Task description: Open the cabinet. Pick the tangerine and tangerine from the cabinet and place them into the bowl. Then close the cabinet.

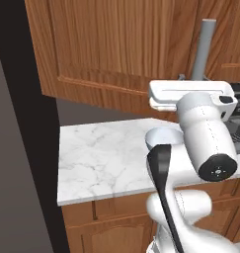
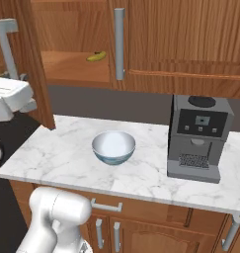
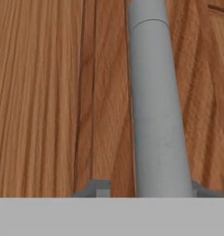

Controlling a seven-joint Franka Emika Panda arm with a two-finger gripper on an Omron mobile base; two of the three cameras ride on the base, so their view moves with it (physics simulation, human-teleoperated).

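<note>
Right base view: one bowl (image 2: 113, 147), one banana (image 2: 96, 57).

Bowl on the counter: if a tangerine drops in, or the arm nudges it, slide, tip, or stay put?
The bowl is wide, low and upright, so it probably won't tip. The marble counter looks smooth, so a nudge may slide it. It looks ceramic, possibly chippable.
</note>
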